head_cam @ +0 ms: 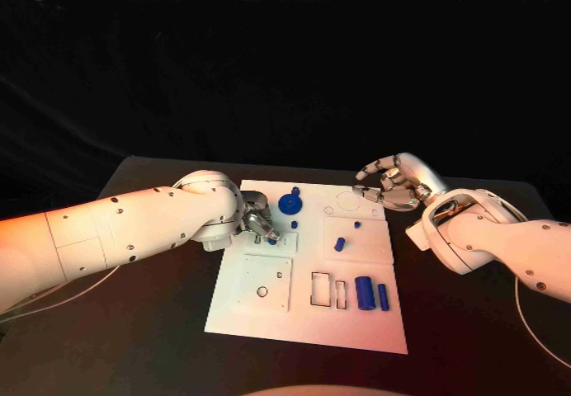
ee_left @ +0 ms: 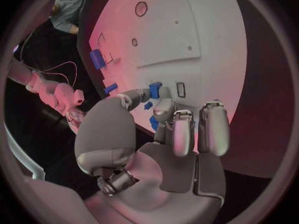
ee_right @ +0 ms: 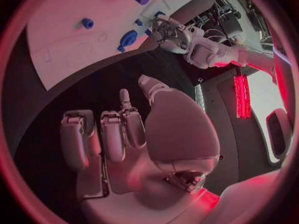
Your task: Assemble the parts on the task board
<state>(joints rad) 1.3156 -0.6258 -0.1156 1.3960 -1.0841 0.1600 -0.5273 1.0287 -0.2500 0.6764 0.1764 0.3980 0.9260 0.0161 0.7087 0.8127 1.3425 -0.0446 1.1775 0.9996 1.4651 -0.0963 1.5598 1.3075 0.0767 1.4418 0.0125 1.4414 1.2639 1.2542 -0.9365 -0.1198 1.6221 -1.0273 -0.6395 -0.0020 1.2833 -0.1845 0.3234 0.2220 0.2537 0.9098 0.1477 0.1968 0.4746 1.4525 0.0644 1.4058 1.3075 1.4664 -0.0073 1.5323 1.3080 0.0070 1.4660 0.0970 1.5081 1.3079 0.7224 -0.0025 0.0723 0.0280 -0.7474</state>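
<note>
- The board (head_cam: 312,318) sits mid-table on the black table (head_cam: 476,330), and I'll use it as the reference for everything else.
- The left hand (head_cam: 257,223) is over the board's left side, fingers curled down at a small rectangular slot. There's a small blue part (ee_left: 155,90) right at its fingertips (ee_left: 161,108). Looks like it's touching or pinching it, but honestly I can't tell if it really has hold of it.
- The right hand (head_cam: 396,183) hovers just off the board's far right corner, fingers curled loosely but apart, holding nothing.
- A blue round knob piece (head_cam: 290,200) stands near the board's far edge, just past the left hand.
- A small blue peg (head_cam: 339,244) lies around the board's middle, with a tinier blue bit (head_cam: 356,223) just beyond it.
- Two blue cylinders (head_cam: 365,293) lie side by side near the board's near right corner, next to the rectangular cutouts (head_cam: 323,290).
</note>
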